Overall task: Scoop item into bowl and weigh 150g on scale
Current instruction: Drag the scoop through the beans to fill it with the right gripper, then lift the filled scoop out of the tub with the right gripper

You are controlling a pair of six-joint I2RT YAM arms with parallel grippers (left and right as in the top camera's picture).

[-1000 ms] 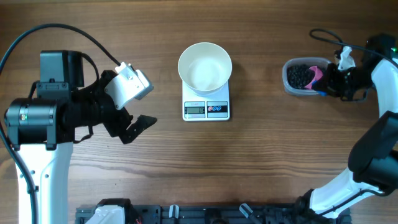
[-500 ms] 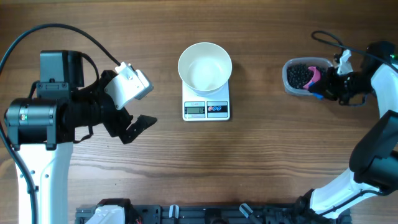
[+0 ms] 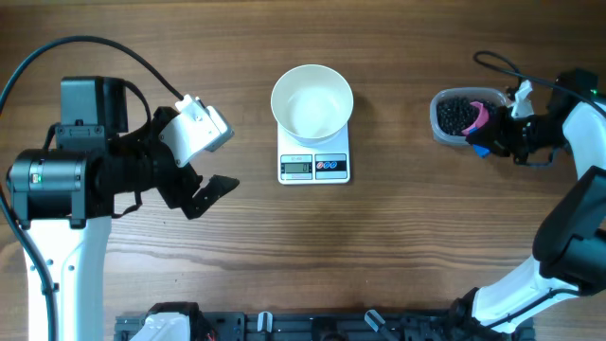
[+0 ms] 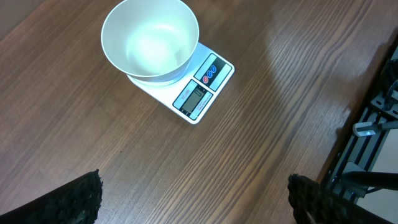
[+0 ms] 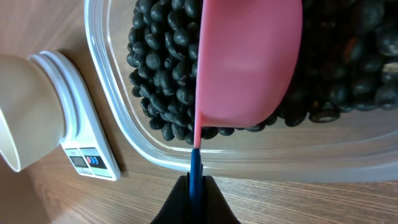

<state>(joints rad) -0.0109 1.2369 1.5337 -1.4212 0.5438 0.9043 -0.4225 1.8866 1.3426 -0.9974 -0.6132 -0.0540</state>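
The white bowl (image 3: 311, 102) stands on the white scale (image 3: 314, 167) at the table's middle; both also show in the left wrist view, the bowl (image 4: 150, 40) with nothing in it on the scale (image 4: 202, 90). At the far right a clear tub (image 3: 445, 128) holds the black beads (image 5: 165, 62). The pink scoop (image 5: 249, 62) lies turned on its side among them. My right gripper (image 5: 196, 199) is shut on its blue handle (image 5: 196, 165), just outside the tub's near wall. My left gripper (image 3: 204, 194) hangs open over bare wood, left of the scale.
A black rack (image 3: 322, 327) runs along the table's front edge. A black cable (image 3: 497, 57) loops behind the tub. The left arm's body (image 3: 57, 180) fills the left side. The scale (image 5: 87, 152) and bowl (image 5: 25, 112) are left of the tub.
The right wrist has turned and shifted slightly toward the front, and the scoop has tipped with it in the tub. The left arm has not moved.
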